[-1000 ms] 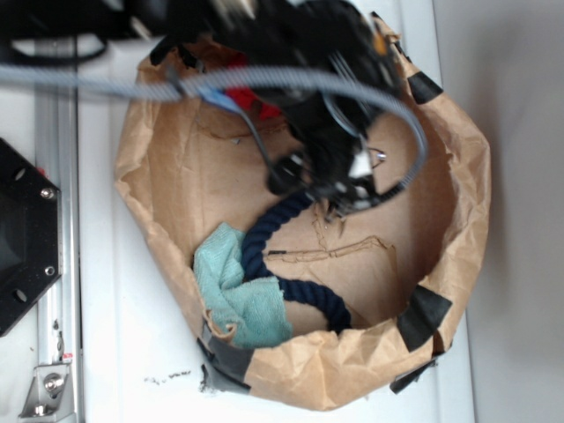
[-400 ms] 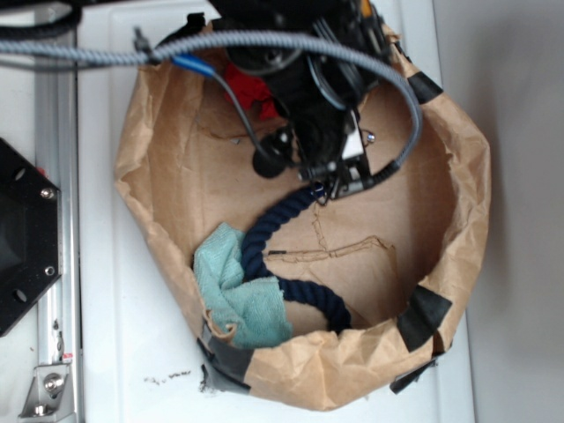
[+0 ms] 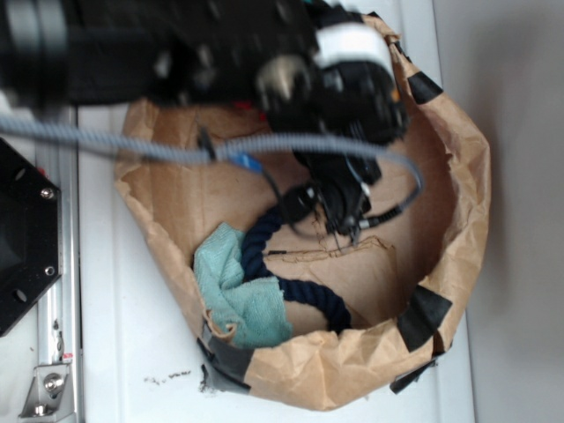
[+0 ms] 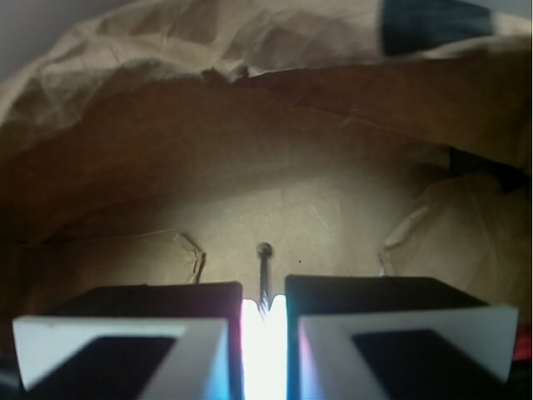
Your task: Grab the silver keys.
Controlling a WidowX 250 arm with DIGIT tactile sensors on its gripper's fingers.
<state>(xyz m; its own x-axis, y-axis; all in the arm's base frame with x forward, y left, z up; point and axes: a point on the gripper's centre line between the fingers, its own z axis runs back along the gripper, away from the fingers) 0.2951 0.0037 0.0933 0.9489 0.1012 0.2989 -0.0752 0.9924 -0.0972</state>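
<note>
One tool [image 4: 264,304] inside one paper bag [image 3: 458,176], clenched on the keys [image 4: 264,279]. One blue rope [image 3: 264,238], one teal cloth [image 3: 233,295] nearby.

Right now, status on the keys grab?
Gripper shut inside bag. Thin metal sliver, likely keys, pinched between fingers. Rope and cloth beside, not blocking.

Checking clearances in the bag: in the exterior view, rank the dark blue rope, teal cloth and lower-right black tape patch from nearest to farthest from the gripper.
From the gripper:
1. Dark blue rope, its upper end just beside it, image left.
2. Black tape patch, on the bag rim, lower right.
3. Teal cloth, lower left; nearly level with the tape, so that order is uncertain.
</note>
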